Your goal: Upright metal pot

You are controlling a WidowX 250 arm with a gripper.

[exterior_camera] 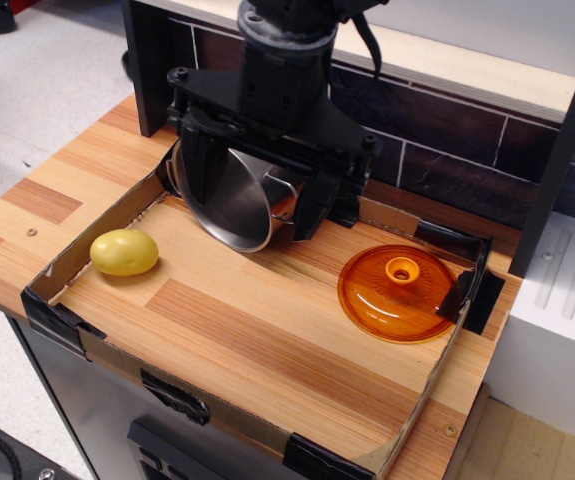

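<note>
The metal pot [229,200] is shiny steel and tilted on its side, with its round opening facing the front left and its lower edge close to the wooden board. A thin wire handle shows at its right. My black gripper [257,205] comes down from above at the back of the tray. Its left finger [199,185] and right finger [312,205] stand on either side of the pot and press against it. The pot's opening faces the front left and is partly hidden behind the gripper.
A yellow potato [124,252] lies at the left of the cardboard-walled tray [57,300]. An orange translucent lid [399,293] lies at the right. A dark tiled wall [447,150] stands behind, and a white unit [557,300] is to the right.
</note>
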